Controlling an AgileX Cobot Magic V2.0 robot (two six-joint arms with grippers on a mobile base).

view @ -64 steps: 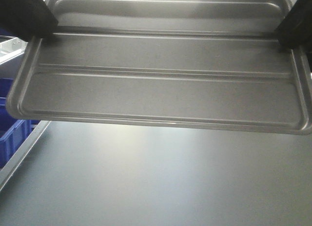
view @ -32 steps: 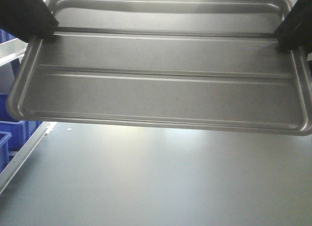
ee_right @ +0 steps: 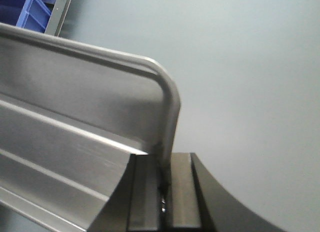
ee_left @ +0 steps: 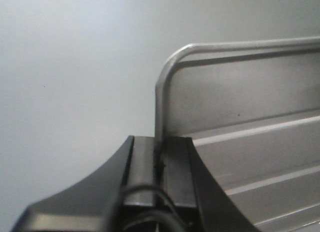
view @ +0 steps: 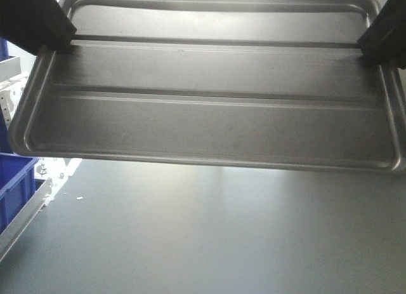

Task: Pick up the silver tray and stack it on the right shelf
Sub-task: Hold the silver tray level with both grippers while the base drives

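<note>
Silver tray (view: 209, 116), left hand (ee_left: 159, 147) and right hand (ee_right: 165, 162) clenched on its short rims, both largely cropped.

Get only black wedges of the left end effector (view: 54, 37) and right end effector (view: 377, 46) in the front view, cropped by the top corners. Lose the near right corner of the silver tray (view: 209, 116) at the picture's edge. Cannot see the far desk (view: 209, 243) behind that tray. Catch just a slice of a blue bin (view: 16, 180) at the left edge; cannot identify the pale bits (view: 60, 170) beside it. From either wrist, one tray corner only.
</note>
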